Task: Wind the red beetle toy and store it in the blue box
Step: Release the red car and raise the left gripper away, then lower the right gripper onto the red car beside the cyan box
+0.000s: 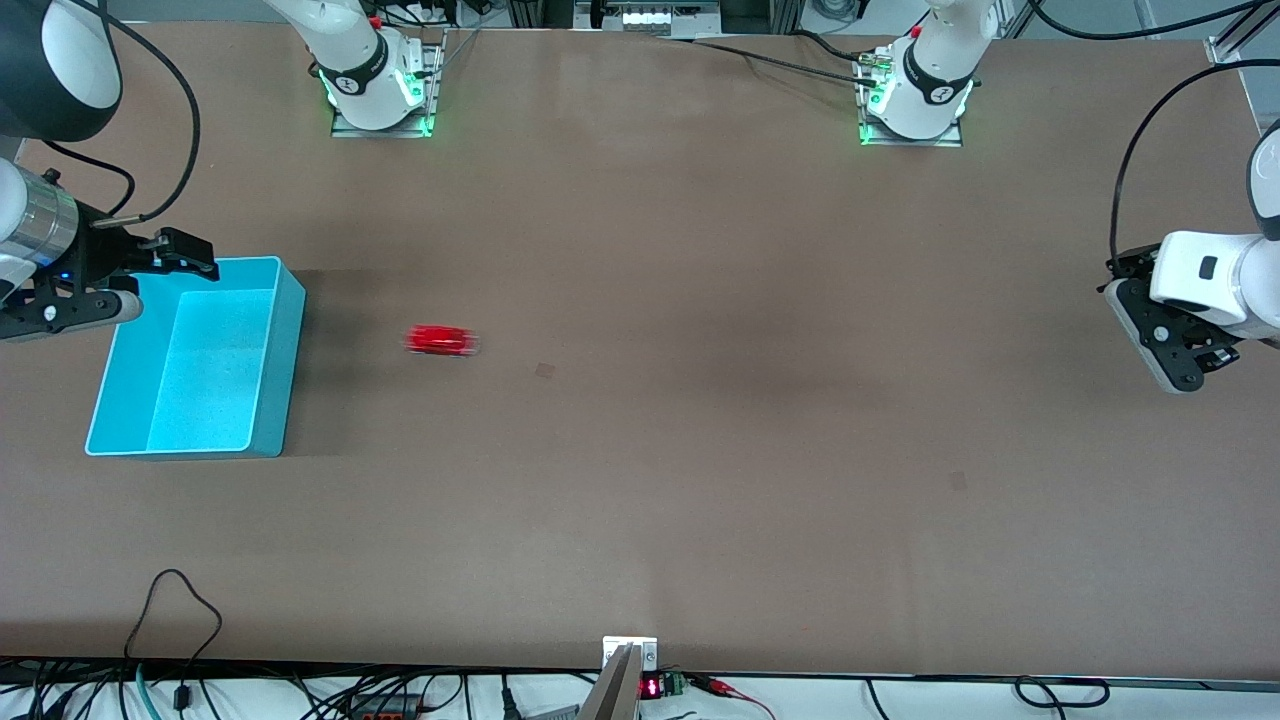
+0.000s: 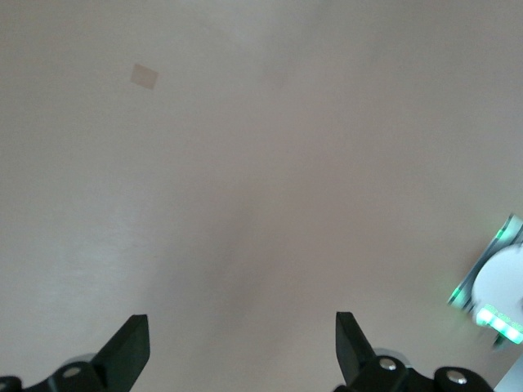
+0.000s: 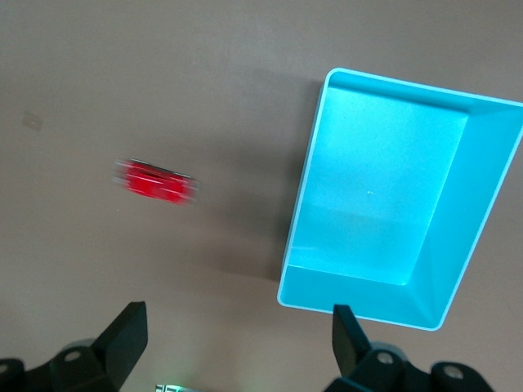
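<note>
Up front, the red beetle toy (image 1: 442, 341) sits on the brown table (image 1: 700, 450), beside the blue box (image 1: 196, 357) toward my right arm's end. My right gripper (image 1: 150, 275) hangs over the box's rim; my left gripper (image 1: 1185, 355) waits over its own end.

Through the left wrist, its fingers (image 2: 127, 347) are spread, empty.

Through the right wrist, my fingers (image 3: 122, 335) are spread above toy (image 3: 157, 181) and box (image 3: 458, 245).

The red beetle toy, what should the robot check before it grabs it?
1. Red beetle toy on the table, free of any grip: ok.
2. Toy sitting still: cannot tell, it looks smeared.
3. Blue box empty and open on top: ok.
4. Right gripper fingers open, over the table beside the box: ok.
5. Left gripper fingers open, waiting at its end of the table: ok.
</note>
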